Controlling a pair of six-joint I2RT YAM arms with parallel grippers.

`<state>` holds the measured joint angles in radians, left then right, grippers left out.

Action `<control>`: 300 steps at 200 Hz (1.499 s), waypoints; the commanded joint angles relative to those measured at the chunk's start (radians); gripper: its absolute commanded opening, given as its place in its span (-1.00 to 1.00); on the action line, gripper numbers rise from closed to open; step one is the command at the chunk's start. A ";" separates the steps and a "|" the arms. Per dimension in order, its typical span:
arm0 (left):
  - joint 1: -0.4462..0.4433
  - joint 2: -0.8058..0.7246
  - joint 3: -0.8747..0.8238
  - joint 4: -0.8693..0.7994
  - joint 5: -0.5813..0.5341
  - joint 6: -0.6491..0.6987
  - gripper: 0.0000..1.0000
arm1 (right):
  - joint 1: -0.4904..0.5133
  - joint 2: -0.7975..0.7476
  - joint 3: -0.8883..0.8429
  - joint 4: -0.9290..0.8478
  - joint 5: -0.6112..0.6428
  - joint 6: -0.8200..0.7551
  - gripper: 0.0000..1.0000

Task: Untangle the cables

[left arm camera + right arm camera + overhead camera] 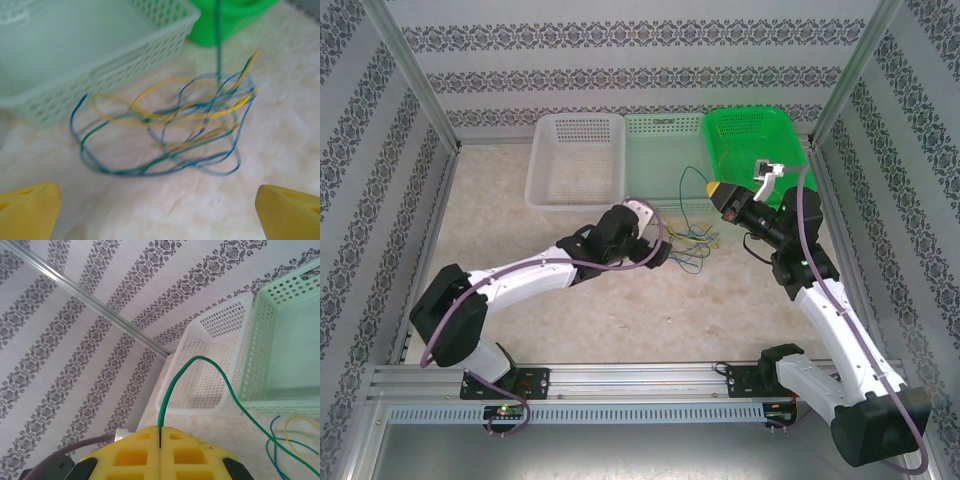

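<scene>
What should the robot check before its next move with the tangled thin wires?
1. Right gripper shut on the thin dark green wire: ok.
2. Left gripper open and empty: ok.
3. Tangle of yellow, blue and green wires lies ahead of the left gripper: ok.
4. Green wire free of the tangle: not ok, it runs into it.
5. Tangle clear of the pale green perforated plastic basket: cannot tell, blurred.

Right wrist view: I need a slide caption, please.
Right arm's yellow fingers shut on a green cable arching before white basket and pale green basket.
</scene>
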<state>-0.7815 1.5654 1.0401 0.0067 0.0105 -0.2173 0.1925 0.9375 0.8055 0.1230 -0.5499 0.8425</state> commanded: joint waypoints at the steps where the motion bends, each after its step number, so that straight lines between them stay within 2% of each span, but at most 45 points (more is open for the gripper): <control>1: 0.020 0.077 0.067 0.095 0.126 -0.036 0.96 | 0.004 -0.023 -0.023 0.114 -0.002 0.071 -1.00; 34: 0.027 0.196 0.156 0.156 0.193 -0.090 0.83 | 0.005 -0.047 -0.051 0.106 -0.013 0.103 -1.00; 90: 0.039 0.322 0.264 0.181 0.220 -0.124 0.42 | 0.005 -0.083 -0.092 0.071 -0.018 0.112 -1.00; 100: 0.039 0.329 0.275 0.184 0.224 -0.119 0.23 | 0.004 -0.082 -0.100 0.056 -0.019 0.107 -1.00; 123: 0.039 0.337 0.295 0.157 0.222 -0.097 -0.55 | -0.006 -0.084 -0.128 0.051 -0.020 0.115 -1.00; 133: 0.039 0.334 0.300 0.127 0.217 -0.075 -0.77 | -0.017 -0.090 -0.127 0.030 -0.019 0.107 -1.00; 148: 0.039 0.321 0.296 0.080 0.189 -0.044 -0.99 | -0.042 -0.093 -0.105 -0.072 -0.006 0.065 -1.00; 152: 0.039 0.315 0.291 0.071 0.181 -0.036 -1.00 | -0.049 -0.091 -0.094 -0.122 0.004 0.045 -0.88; 159: 0.039 0.307 0.282 0.059 0.165 -0.022 -1.00 | -0.062 -0.086 -0.064 -0.230 0.040 0.000 -0.55; 175: 0.039 0.285 0.264 0.040 0.145 -0.002 -1.00 | -0.067 -0.072 -0.009 -0.402 0.109 -0.124 -0.29; 186: 0.039 0.278 0.257 0.027 0.138 0.008 -1.00 | -0.067 -0.071 0.006 -0.450 0.136 -0.166 0.05; 206: 0.039 0.264 0.247 0.009 0.097 -0.002 -1.00 | -0.067 -0.074 0.027 -0.527 0.203 -0.228 0.42; 232: 0.045 0.235 0.221 0.031 0.012 -0.091 -1.00 | -0.066 -0.092 -0.003 -0.569 0.289 -0.257 0.43; 250: 0.060 0.205 0.198 0.071 -0.003 -0.157 -1.00 | -0.067 -0.106 -0.061 -0.562 0.315 -0.251 0.43; 300: 0.068 0.163 0.203 0.010 -0.049 -0.184 -1.00 | -0.067 -0.079 -0.203 -0.461 0.344 -0.167 0.47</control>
<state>-0.7303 1.7729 1.2453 0.0490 0.0139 -0.3542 0.1265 0.8394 0.6476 -0.3851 -0.2539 0.6445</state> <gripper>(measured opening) 0.064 0.739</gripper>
